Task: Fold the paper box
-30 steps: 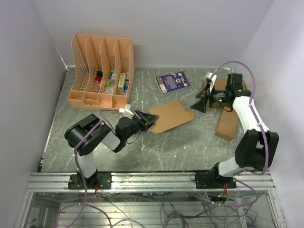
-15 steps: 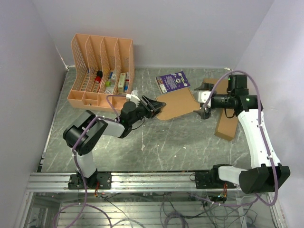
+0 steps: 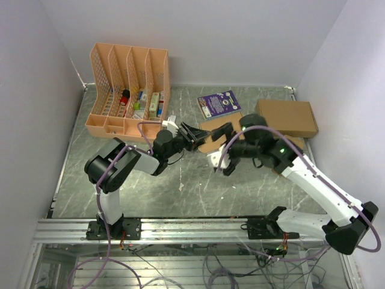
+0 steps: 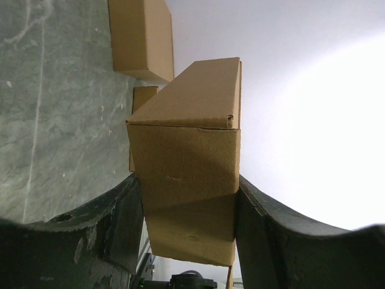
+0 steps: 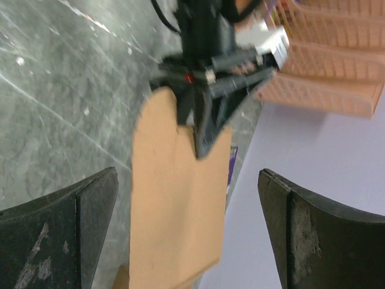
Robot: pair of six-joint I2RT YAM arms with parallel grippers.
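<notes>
Three walls [image 3: 240, 36] close in the grey marbled bench [image 3: 180, 192] on the left, back and right, and a metal rail [image 3: 192, 230] runs along the near edge where both arms are bolted. Most of the bare stone is in the near half, from the rail up to mid-bench, plus a strip down the left side.

Right arm [image 3: 319, 186] takes up a lot of room. It stretches diagonally from the near right corner to the centre. Left arm [image 3: 120, 165] stays low and reaches right toward the same spot.

A peach file organizer [image 3: 127, 90] fills the back left corner, hard up near the wall. A big flat cardboard box [image 3: 287, 117] lies at the back right, close to the right wall. Both are well apart from the action.

The paper box [image 3: 207, 143] is mid-bench, a bit toward the back, lifted at its left end. Left gripper [image 3: 194, 137] is clamped on it. In the left wrist view the fingers [image 4: 129, 223] press both sides of the brown card [image 4: 186, 156], and you can see a crease where the top face meets the front one.

A purple booklet [image 3: 219, 103] lies just behind it, near but not touching as far as I can tell.

Right gripper [image 3: 221, 150] is spread wide and holds nothing. Its wrist view has the card's rounded edge [image 5: 174, 198] out in front, between the jaws [image 5: 186, 174].
</notes>
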